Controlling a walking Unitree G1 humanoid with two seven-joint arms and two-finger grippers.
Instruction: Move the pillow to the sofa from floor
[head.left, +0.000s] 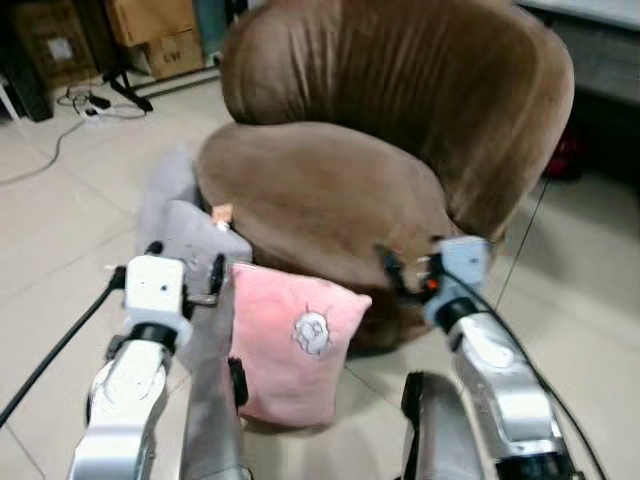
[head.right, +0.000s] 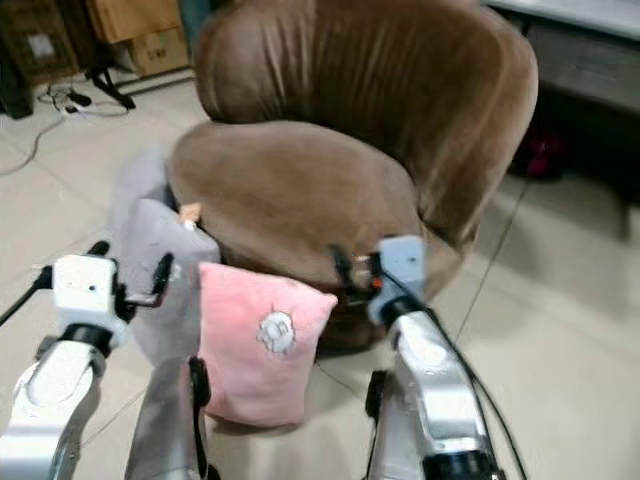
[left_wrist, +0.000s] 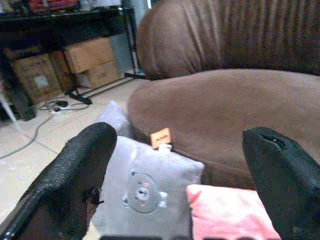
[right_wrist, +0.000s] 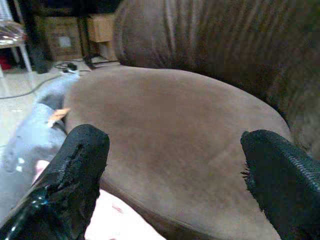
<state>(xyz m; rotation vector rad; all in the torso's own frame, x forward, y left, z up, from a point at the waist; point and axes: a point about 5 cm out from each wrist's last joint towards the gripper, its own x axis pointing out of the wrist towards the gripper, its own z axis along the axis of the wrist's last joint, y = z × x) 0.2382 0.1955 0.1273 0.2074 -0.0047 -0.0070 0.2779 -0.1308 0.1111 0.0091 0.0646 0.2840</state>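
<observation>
- I'm seeing the pink pillow leaning upright on the floor against the brown sofa.
- I'm holding the left gripper and right gripper spread wide, grasping nothing, the pillow between and below them.

No lettering can be read anywhere. The white label on the cardboard box at ten o'clock is blurred, and the orange tag on the grey pillow shows no legible print.

Sofa stood ahead, one pillow leaned on its front base on the floor, another pillow just left of it, boxes behind left.
</observation>
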